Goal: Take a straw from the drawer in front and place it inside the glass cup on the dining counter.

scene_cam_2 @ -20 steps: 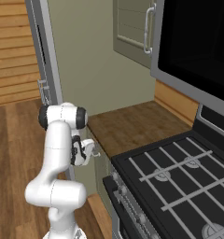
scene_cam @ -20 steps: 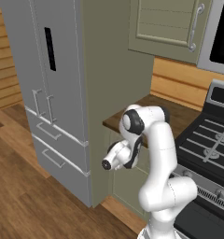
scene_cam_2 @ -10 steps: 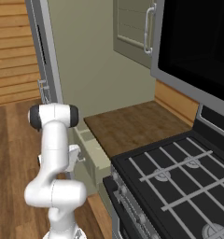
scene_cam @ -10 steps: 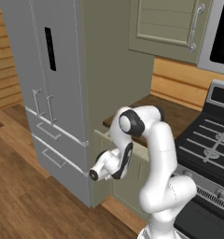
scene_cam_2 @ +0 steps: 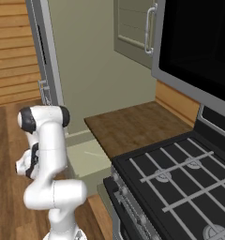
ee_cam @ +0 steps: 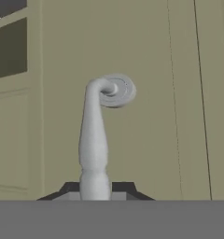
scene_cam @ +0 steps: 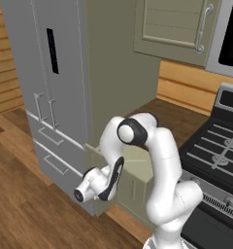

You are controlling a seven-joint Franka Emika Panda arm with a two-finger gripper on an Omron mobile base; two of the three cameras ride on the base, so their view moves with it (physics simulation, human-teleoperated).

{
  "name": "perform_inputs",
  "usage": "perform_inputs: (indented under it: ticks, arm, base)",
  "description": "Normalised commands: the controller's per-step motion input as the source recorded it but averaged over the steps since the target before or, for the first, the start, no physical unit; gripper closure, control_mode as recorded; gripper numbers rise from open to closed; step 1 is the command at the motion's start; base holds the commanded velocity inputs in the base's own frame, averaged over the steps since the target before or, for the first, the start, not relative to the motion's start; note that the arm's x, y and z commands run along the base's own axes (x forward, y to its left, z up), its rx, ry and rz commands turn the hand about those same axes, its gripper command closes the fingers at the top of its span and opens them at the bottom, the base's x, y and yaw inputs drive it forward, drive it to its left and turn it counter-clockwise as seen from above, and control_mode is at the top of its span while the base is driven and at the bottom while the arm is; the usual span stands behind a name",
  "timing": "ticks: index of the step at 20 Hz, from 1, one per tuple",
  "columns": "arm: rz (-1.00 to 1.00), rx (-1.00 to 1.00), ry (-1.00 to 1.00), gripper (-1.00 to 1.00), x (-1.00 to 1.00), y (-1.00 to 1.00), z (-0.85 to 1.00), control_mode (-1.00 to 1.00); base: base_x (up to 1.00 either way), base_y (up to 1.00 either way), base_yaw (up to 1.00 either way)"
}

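The gripper (ee_cam: 94, 186) is pinched on the drawer (scene_cam_2: 84, 157) handle (ee_cam: 94, 140). The straw (scene_cam_2: 92, 154) lies behind it in the open drawer, lengthwise across.

drawer (scene_cam_2: 86, 157) partly hidden behind the arm, straw (scene_cam_2: 92, 153) barely discernible

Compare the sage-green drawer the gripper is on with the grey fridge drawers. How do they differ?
1. Colour: the drawer is sage-green, while the fridge drawers are grey.
2. State: the drawer stands open with its pale inside showing. The fridge drawers sit shut, flush with the fridge front.
3. Contact: the gripper is shut on the drawer's handle. Nothing touches the fridge drawers.

Shared: each has a light bar handle on a flat front.
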Motion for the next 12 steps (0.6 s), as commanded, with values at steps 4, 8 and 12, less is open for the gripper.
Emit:
perform_inputs:
  ticks: [4,8,12]
  arm:
    - [-0.07,0.0,-0.03,-1.0,-0.54,0.65,0.0,-1.0]
    - [-0.08,0.0,-0.09,-1.0,-0.42,0.39,0.0,-1.0]
    - [-0.08,0.0,-0.19,-1.0,-0.52,0.06,0.27,-1.0]
  base:
    - [0.0,0.0,0.0]
    - [0.0,0.0,0.0]
    - [0.0,0.0,0.0]
